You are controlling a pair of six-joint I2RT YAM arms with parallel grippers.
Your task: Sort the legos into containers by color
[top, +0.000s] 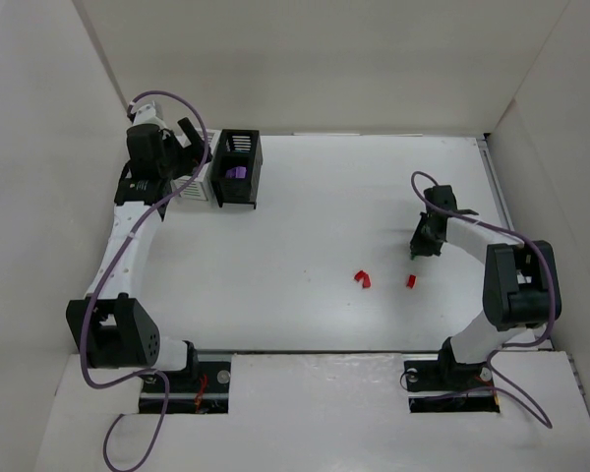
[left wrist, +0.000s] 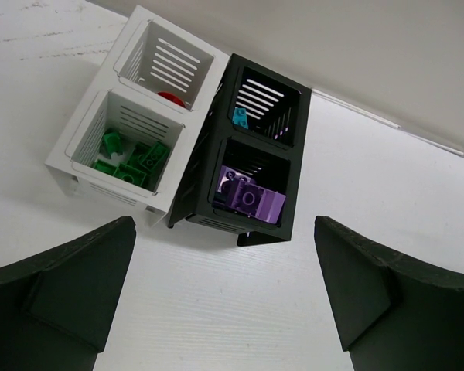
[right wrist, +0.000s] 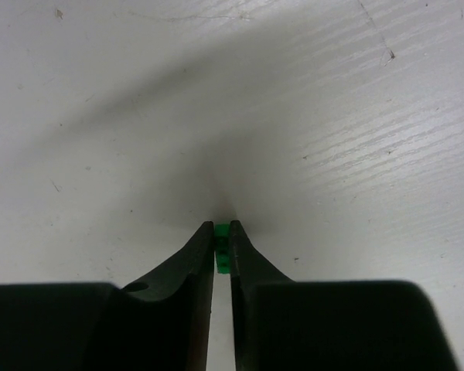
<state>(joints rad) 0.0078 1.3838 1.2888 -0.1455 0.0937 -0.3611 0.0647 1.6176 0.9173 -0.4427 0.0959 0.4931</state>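
Observation:
The white container (left wrist: 93,131) and black container (left wrist: 209,174) stand joined at the table's back left (top: 238,169). The white one holds several green bricks (left wrist: 131,158) and a red one (left wrist: 168,97). The black one holds purple bricks (left wrist: 251,199) and a teal one (left wrist: 240,117). My left gripper (left wrist: 224,301) is open and empty, hovering just in front of the containers. My right gripper (right wrist: 223,232) is shut on a small green brick (right wrist: 223,251), right at the table surface at right (top: 423,241). Three red bricks (top: 362,278) (top: 410,281) lie on the table near the right gripper.
White walls enclose the table at the back and both sides. The right arm's elbow (top: 519,280) hangs over the table's right edge.

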